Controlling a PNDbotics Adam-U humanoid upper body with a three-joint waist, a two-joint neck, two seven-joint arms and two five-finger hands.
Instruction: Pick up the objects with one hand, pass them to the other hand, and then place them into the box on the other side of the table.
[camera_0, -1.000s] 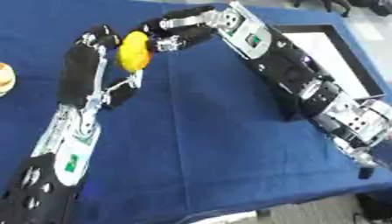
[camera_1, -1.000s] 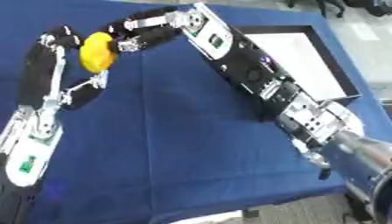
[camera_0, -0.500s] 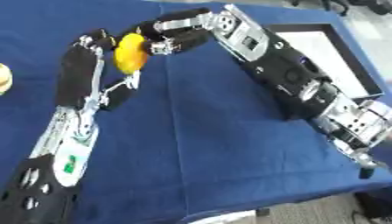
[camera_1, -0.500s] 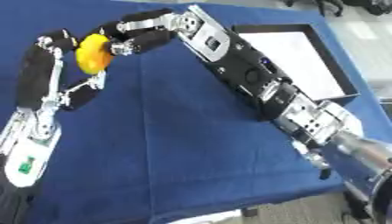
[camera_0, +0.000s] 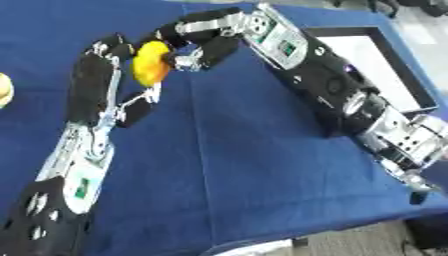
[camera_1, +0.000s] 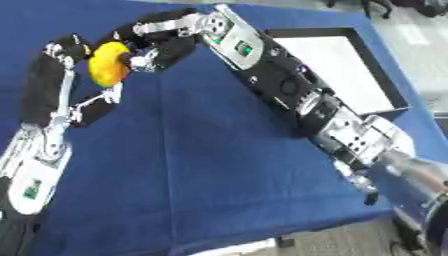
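A yellow rounded object (camera_0: 150, 62) is held above the blue table at the upper left. My left hand (camera_0: 112, 54) is to the left of it, fingers curled round its left side. My right hand (camera_0: 208, 41) reaches across from the right. Its upper fingers (camera_0: 171, 33) curl over the top of the object and its lower fingers (camera_0: 187, 62) touch the right side. Both hands are on the object. The box (camera_0: 426, 102), black-rimmed with a white inside, lies at the table's right edge, under and beyond my right forearm.
A pale round thing (camera_0: 3, 90) shows at the left edge, cut off by the view. The blue cloth (camera_0: 245, 170) covers the table, whose front edge runs along the bottom. My right arm (camera_0: 350, 100) stretches diagonally over the right half.
My right hand's fingers were already touching the yellow object and still are. The left hand has kept hold and barely moved.
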